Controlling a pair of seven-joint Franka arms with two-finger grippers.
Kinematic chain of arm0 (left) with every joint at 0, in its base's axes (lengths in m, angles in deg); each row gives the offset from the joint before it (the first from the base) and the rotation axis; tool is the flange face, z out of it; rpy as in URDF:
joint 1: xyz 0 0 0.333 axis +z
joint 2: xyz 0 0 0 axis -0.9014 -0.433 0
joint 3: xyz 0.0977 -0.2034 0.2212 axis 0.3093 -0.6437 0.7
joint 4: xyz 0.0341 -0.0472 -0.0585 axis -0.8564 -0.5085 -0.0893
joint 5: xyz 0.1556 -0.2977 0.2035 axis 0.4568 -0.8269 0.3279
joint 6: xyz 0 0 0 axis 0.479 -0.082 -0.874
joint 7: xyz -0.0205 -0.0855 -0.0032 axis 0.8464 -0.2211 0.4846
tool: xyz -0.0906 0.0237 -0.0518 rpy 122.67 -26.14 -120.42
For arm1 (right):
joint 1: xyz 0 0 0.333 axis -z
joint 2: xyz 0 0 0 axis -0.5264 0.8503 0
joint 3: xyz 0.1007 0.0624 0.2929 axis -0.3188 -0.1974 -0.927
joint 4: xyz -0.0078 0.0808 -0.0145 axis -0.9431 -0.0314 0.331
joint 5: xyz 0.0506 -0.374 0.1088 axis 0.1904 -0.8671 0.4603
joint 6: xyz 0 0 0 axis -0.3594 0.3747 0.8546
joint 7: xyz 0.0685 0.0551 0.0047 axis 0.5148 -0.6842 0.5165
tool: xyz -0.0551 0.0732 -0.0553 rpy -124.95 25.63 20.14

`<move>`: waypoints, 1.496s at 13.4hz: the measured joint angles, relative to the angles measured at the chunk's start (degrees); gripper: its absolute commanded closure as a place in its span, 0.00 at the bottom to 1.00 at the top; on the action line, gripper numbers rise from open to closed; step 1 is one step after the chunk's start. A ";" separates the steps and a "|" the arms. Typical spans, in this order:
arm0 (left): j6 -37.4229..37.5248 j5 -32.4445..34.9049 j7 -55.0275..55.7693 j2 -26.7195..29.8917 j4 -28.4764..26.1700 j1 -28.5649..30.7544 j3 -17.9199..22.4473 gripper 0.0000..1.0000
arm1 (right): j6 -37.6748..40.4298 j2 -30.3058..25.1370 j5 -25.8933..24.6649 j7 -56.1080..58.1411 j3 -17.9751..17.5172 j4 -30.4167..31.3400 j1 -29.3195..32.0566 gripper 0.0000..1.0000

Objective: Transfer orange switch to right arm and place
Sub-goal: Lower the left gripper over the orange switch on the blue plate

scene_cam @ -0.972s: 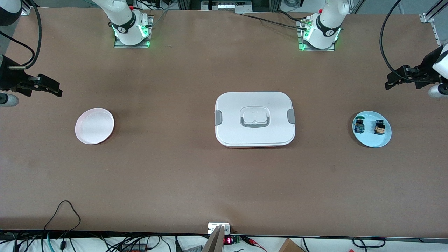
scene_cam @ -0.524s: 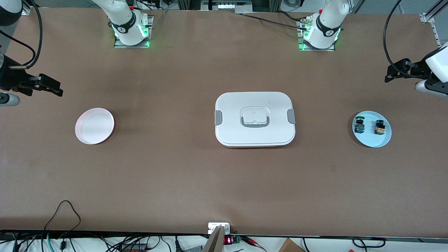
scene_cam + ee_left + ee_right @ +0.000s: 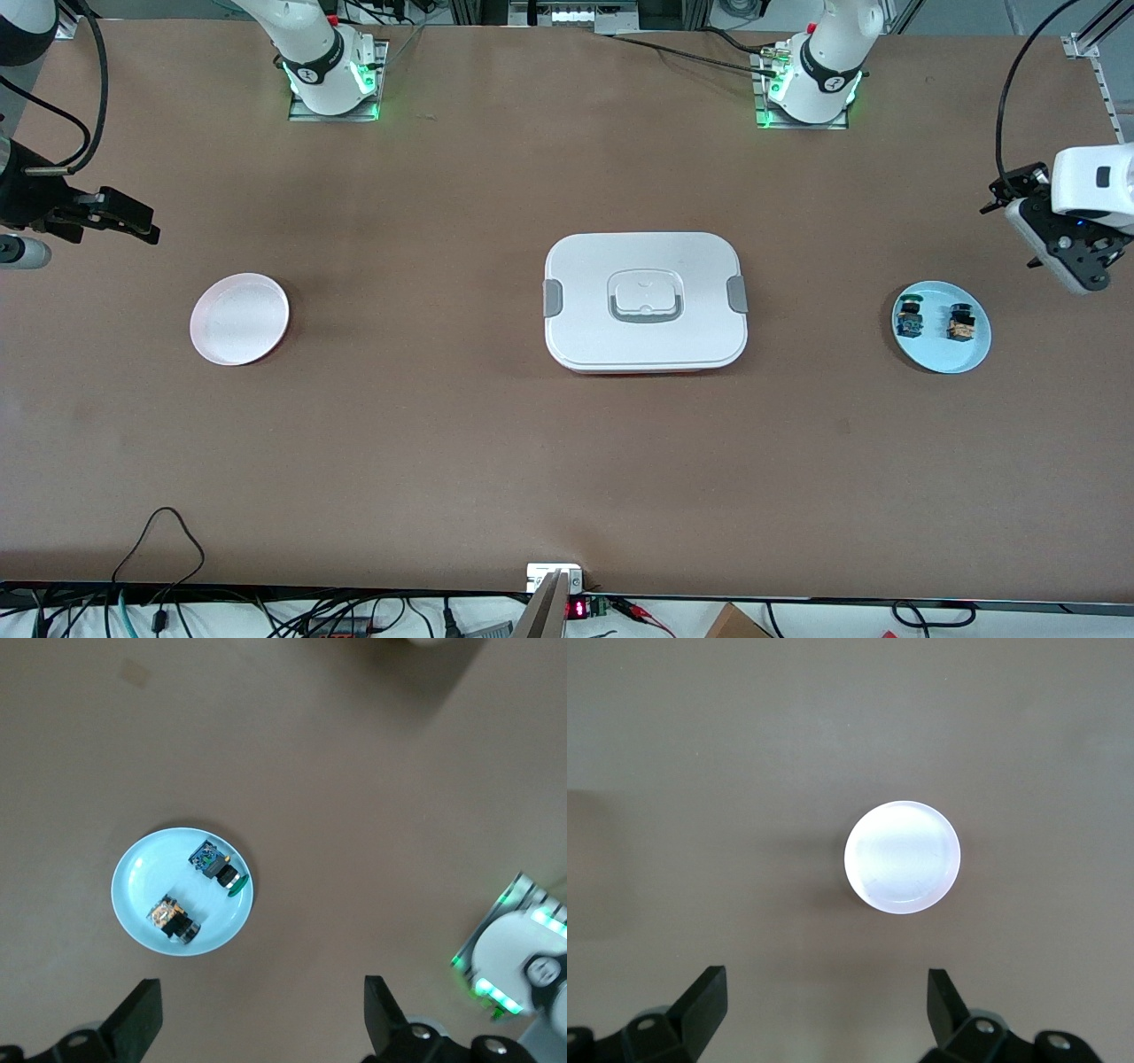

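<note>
lying on the blue plate beside a blue switch, the orange switch was seen just below the left gripper, whose fingers were spread wide and empty. the pink plate was seen bare under the wide-open right gripper, which waited. a white lidded box was set between the plates.

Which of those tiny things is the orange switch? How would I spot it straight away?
Start at the big white lidded box mid-table, then look toward the left arm's end for the pale blue plate. Two tiny push-buttons lie on it, apart. The orange switch is the one with the orange-tan body and black head; its neighbour, the blue switch, has a green head.
</note>
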 measured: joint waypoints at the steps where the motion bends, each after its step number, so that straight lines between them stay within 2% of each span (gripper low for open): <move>1: -2.86 0.09 -6.82 -0.56 -2.16 1.40 0.07 0.00 | 0.00 0.00 0.00 0.00 0.00 0.00 0.00 0.00; 5: -15.75 0.16 -28.79 -3.81 -8.11 7.19 0.32 0.00 | 0.00 0.00 0.00 0.00 0.00 0.01 0.00 0.00; 9: -27.31 0.16 -44.31 -10.81 -9.21 10.64 0.31 0.00 | -0.13 0.00 0.02 0.00 0.00 0.01 0.00 0.00; 13: -34.65 0.16 -53.10 -16.93 -9.15 11.77 0.19 0.00 | -0.15 0.00 0.03 -0.02 0.00 0.01 0.00 0.00; 20: -42.59 -0.59 -55.07 -24.52 -9.29 17.36 -0.68 0.00 | -0.10 0.01 0.04 -0.04 0.00 0.06 0.01 0.00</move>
